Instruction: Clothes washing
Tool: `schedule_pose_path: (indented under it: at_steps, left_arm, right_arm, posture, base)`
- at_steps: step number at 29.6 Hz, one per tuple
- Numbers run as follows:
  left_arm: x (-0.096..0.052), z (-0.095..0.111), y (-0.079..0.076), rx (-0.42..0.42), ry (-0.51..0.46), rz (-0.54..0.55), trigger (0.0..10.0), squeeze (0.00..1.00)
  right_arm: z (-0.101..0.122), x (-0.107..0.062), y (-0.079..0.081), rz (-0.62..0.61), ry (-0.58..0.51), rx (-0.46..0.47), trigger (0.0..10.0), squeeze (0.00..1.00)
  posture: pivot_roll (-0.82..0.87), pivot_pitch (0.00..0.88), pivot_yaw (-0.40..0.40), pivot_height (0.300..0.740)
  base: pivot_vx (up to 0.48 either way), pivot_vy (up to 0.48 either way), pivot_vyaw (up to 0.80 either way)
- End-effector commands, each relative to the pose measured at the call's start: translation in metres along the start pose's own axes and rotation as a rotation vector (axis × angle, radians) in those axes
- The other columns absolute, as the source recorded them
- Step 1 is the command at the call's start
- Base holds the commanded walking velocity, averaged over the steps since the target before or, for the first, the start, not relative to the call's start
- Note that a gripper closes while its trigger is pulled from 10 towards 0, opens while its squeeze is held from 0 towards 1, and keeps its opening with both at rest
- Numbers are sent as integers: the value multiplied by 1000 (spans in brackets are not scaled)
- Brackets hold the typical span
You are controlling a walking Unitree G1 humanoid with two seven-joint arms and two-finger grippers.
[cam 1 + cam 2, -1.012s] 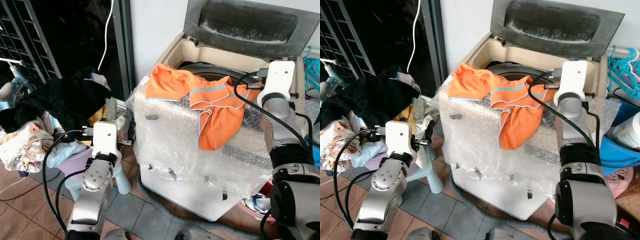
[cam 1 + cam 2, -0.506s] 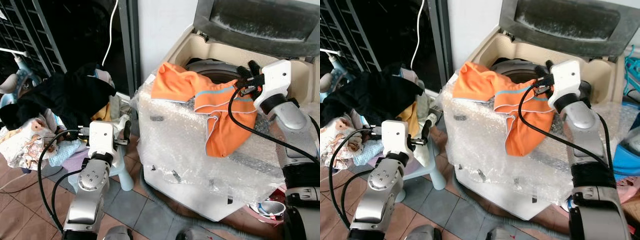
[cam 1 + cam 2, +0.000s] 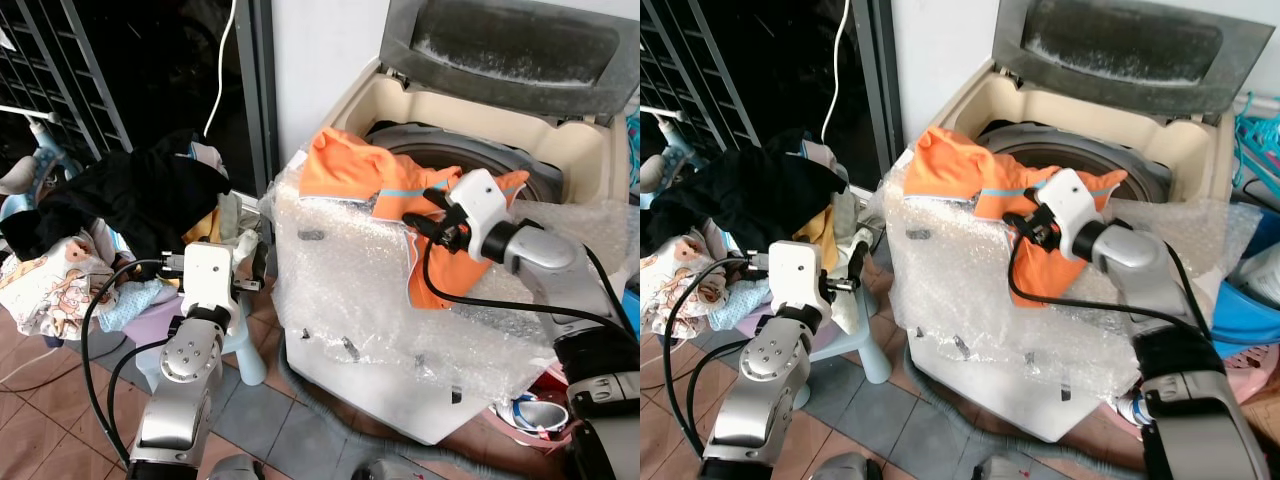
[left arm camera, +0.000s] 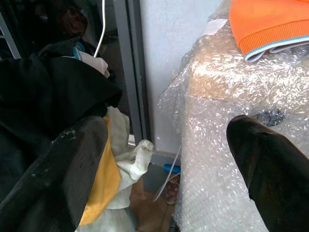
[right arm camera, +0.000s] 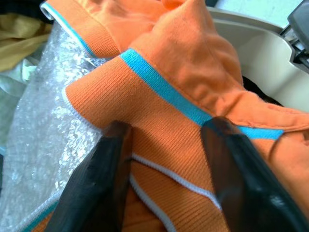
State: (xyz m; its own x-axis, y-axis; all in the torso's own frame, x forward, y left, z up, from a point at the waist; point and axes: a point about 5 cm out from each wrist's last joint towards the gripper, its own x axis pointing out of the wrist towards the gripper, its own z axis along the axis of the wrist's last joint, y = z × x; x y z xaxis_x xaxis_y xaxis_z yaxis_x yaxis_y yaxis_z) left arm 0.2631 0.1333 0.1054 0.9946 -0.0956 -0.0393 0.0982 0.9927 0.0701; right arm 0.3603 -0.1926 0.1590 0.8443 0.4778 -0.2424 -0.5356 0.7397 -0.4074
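Observation:
An orange garment with blue and white trim lies draped over the front rim of the top-loading washing machine, partly hanging down its bubble-wrapped front. My right gripper rests on the garment near its middle fold. It is open, and its black fingers are spread against the orange cloth. My left gripper is open and holds nothing. It hovers low between the clothes pile and the machine's left corner.
The machine's lid stands raised and the dark drum is exposed. Bubble wrap covers the front. A pile of clothes topped by a black garment sits at the left. Blue hangers and a blue basin are at the right.
My right gripper has swung from the machine's right rim down and left onto the orange garment. The left arm has barely moved. The camera has shifted slightly.

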Motion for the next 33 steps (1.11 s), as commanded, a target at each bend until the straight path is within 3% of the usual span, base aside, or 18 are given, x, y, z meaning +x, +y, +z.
schedule_pose_path:
  at_steps: [1, 4, 7, 10, 13, 15, 16, 17, 18, 19, 20, 21, 23, 27, 31, 33]
  left_arm:
    - [1, 4, -1, 12, -9, -9, 10000, 0]
    - [1, 4, -1, 12, -8, -7, 10000, 0]
    - [0, 4, 0, 13, -6, 5, 10000, 0]
    - [0, 3, 1, 14, -1, 10, 10000, 0]
    - [0, 3, 1, 15, 0, 9, 10000, 0]
    - [0, 2, 0, 17, 2, 6, 10000, 0]
    - [0, 2, 0, 17, 2, 5, 10000, 0]
    - [0, 2, 0, 17, 4, 5, 10000, 0]
    - [0, 2, 0, 17, 4, 5, 10000, 0]
    - [0, 2, 0, 17, 5, 3, 10000, 0]
    - [0, 2, 0, 17, 5, 0, 10000, 0]
    - [1, 1, -1, 18, 6, -7, 10000, 0]
    - [1, 1, -1, 19, 6, -11, 10000, 0]
    - [2, 1, -2, 19, 6, -17, 10000, 0]
    - [3, 2, -3, 20, 4, -23, 10000, 0]
    - [3, 2, -3, 20, 2, -19, 10000, 0]
  right_arm:
    - [-18, -2, -24, -239, 135, 52, 10000, 1000]
    - [-14, -5, -44, -414, 132, 166, 10000, 1000]
    - [-9, -25, -81, -729, 75, 353, 10000, 1000]
    - [-2, -36, -96, -838, 16, 349, 10000, 1000]
    - [6, -38, -98, -838, -41, 311, 10000, 1000]
    - [17, -35, -93, -754, -142, 291, 10000, 996]
    - [18, -34, -89, -713, -165, 287, 10000, 890]
    - [18, -34, -80, -621, -193, 277, 10000, 463]
    - [18, -34, -80, -621, -193, 277, 10000, 463]
    - [18, -35, -70, -504, -237, 285, 10000, 353]
    - [17, -36, -65, -453, -251, 286, 10000, 345]
    - [10, -38, -48, -282, -221, 267, 10000, 0]
    - [-1, -42, -28, -116, -167, 218, 10000, 0]
    - [-14, -49, -8, 50, -113, 180, 10000, 0]
    - [-23, -45, -1, 69, -69, 210, 10000, 0]
    - [-29, -37, 8, 85, -8, 175, 10000, 0]
  posture:
    - [-14, 0, 5, 740]
    - [-8, 0, -1, 740]
    - [-5, 0, -3, 740]
    - [-5, 0, -3, 740]
    - [-5, 0, -3, 740]
    - [-10, 0, -6, 740]
    - [-15, 0, -5, 740]
    - [-15, 0, -5, 740]
    - [-15, 0, -5, 740]
    - [-15, 0, -5, 740]
    - [-24, 0, 0, 740]
    - [-32, 0, 2, 740]
    - [-35, 0, 5, 740]
    - [-41, 0, 10, 740]
    - [-36, 0, 11, 740]
    - [-29, 0, 9, 740]
  base:
    - [0, 0, 0]
    - [0, 0, 0]
    - [0, 0, 0]
    - [0, 0, 0]
    - [0, 0, 0]
    - [0, 0, 0]
    - [0, 0, 0]
    - [0, 0, 0]
    - [0, 0, 0]
    - [0, 0, 0]
    - [0, 0, 0]
    - [0, 0, 0]
    - [0, 0, 0]
    - [0, 0, 0]
    - [0, 0, 0]
    - [0, 0, 0]
